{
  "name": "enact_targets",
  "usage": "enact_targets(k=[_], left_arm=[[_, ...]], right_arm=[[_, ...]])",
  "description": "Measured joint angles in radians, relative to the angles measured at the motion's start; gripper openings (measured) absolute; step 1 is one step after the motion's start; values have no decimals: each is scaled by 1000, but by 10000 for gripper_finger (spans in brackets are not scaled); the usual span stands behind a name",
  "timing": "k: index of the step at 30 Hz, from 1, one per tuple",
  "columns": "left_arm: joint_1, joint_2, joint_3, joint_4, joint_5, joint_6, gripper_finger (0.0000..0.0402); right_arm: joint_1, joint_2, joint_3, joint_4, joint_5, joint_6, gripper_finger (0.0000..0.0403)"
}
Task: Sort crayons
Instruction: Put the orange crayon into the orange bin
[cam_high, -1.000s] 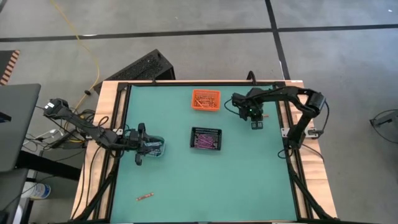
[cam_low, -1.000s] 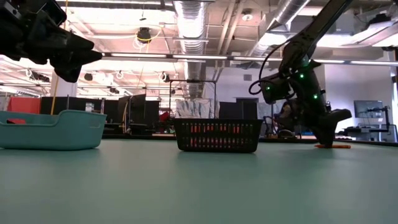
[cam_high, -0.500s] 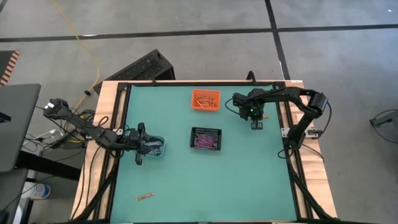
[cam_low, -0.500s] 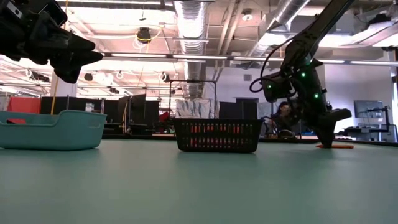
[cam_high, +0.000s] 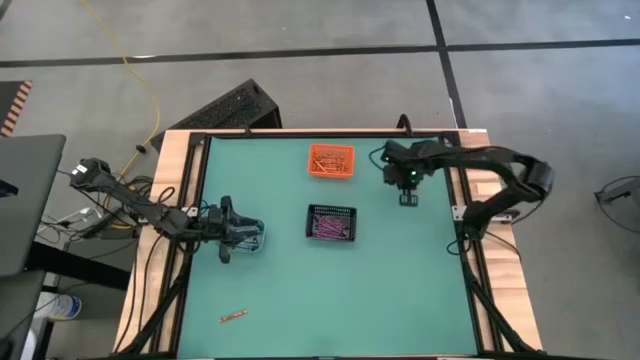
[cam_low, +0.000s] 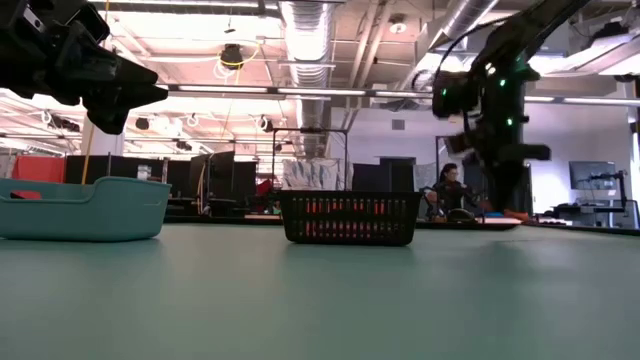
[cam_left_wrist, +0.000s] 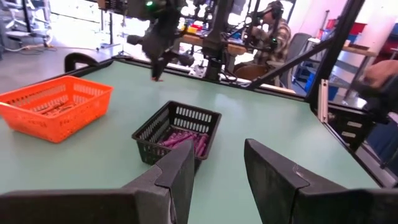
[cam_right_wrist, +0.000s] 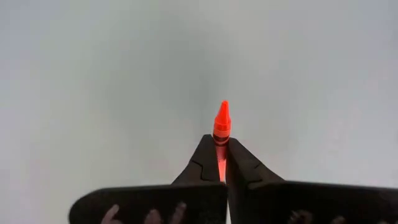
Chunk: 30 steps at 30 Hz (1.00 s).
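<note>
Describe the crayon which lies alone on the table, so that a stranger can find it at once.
Start at the green table and go to its near left corner, below the left pincer. A lone reddish crayon lies flat on the bare mat there, unlike the others, which sit in bins.

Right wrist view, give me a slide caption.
Right gripper shut on an orange crayon, tip pointing forward, above the green table.

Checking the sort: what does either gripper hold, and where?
The right gripper pinches an orange crayon just behind its tip, which sticks out; the left gripper is open, empty.
</note>
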Motion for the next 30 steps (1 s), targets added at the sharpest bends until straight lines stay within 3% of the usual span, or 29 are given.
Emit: enact_targets(k=[10,15,19,22,25,30], left_arm=[[0,0,0,9,-23,-13,129],[0,0,0,13,-23,-3,129],[3,0,0,35,-23,23,129],[3,0,0,39,-23,43,129],[3,0,0,44,-25,68,129],[3,0,0,45,-23,99,129]], right_arm=[[67,-171,0,204,-145,45,3],[117,-160,0,288,-146,41,3],[138,-102,32,460,-147,37,3],[147,-33,130,548,-165,66,3],[146,66,287,522,-165,109,3],[128,280,592,281,-164,167,3]])
